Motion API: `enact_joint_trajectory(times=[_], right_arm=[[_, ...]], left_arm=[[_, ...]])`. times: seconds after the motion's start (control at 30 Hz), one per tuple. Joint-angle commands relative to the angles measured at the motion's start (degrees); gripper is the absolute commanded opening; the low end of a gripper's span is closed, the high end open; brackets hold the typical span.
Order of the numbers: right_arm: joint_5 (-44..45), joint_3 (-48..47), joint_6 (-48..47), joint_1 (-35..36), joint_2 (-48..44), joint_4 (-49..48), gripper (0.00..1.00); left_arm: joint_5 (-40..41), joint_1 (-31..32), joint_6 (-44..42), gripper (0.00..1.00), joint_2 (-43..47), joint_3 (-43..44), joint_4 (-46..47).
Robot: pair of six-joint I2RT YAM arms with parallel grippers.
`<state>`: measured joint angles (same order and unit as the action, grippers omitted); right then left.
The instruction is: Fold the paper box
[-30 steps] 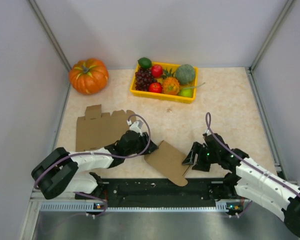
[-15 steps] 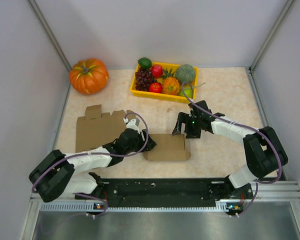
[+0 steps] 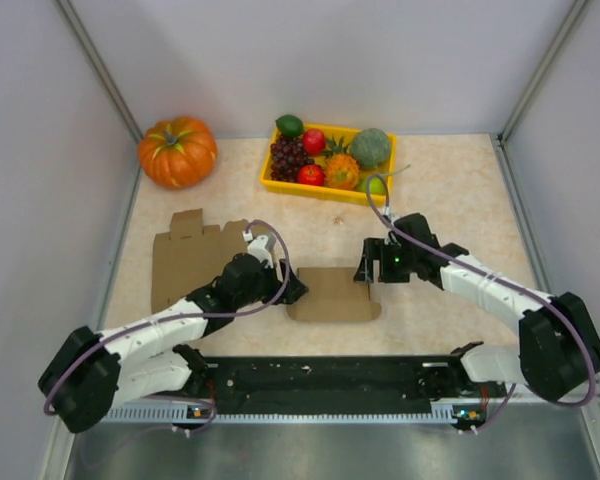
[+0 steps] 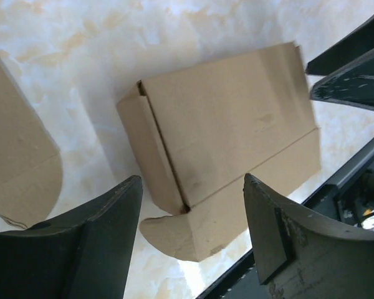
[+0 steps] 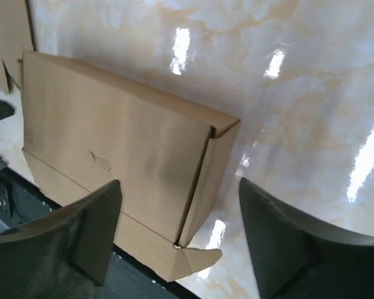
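Observation:
The brown paper box (image 3: 333, 294) lies on the table near the front edge, its lid closed and a front flap spread flat toward the edge. It shows in the left wrist view (image 4: 224, 131) and the right wrist view (image 5: 112, 143). My left gripper (image 3: 290, 290) is open and empty, its jaws astride the box's left end (image 4: 193, 205). My right gripper (image 3: 368, 272) is open and empty at the box's right end (image 5: 177, 212). Rounded side flaps (image 5: 202, 255) stick out at both front corners.
A flat unfolded cardboard sheet (image 3: 195, 258) lies left of the box, under the left arm. A pumpkin (image 3: 177, 151) sits at the back left. A yellow tray (image 3: 325, 188) of fruit stands at the back centre. The black rail (image 3: 320, 378) runs along the front edge.
The box went from tilted and half-open to lying flat and closed. My right arm swung from the front right to the box's right end. My left gripper shifted slightly at the left end.

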<state>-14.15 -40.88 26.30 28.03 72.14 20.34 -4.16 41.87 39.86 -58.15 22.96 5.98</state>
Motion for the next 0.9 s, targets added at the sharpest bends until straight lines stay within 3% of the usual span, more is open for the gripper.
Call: enact_joint_trajectory(times=[0.0,0.17,0.23,0.27,0.3,0.37,0.43,0.57,0.7,0.87], right_arm=[[-8.15,1.85,-0.02,0.71,3.44,-9.42,0.65],[-4.16,1.69,-1.43,1.23,5.03,-8.57,0.62],[4.43,-2.34,-4.49,5.95,2.85,0.72,0.72],[15.1,-4.01,-5.2,8.77,1.79,3.63,0.79],[18.69,-6.46,-5.56,10.8,0.99,7.66,0.9],[18.73,-6.93,-3.46,11.44,-1.02,8.75,0.97],[15.32,-4.65,-1.36,7.16,-1.91,5.6,0.98],[1.7,1.24,1.73,0.9,-3.24,-3.89,0.84],[-2.62,4.13,1.82,-0.87,-1.04,-7.67,0.63],[-8.87,10.03,4.72,-6.49,-0.86,-14.27,0.42]], left_arm=[[-4.71,-1.0,-2.41,0.68,-10.1,2.87,3.69],[-5.5,-1.87,-1.36,0.54,-17.51,4.11,6.49],[-6.55,-2.67,-0.31,0.45,-18.67,3.06,8.52],[-7.08,-2.84,-0.13,0.44,-18.4,2.62,8.79],[-7.09,-3.02,0.04,0.43,-17.45,2.27,8.79],[-6.74,-3.28,0.13,0.45,-15.77,0.95,8.79],[-6.91,-3.63,-0.3,0.5,-13.57,0.25,8.35],[-8.14,-4.25,-0.92,0.61,-11.99,0.68,7.47],[-10.6,-5.65,-0.66,0.71,-12.86,1.47,7.99],[-21.13,-10.48,1.1,0.87,-17.42,1.47,11.5]])
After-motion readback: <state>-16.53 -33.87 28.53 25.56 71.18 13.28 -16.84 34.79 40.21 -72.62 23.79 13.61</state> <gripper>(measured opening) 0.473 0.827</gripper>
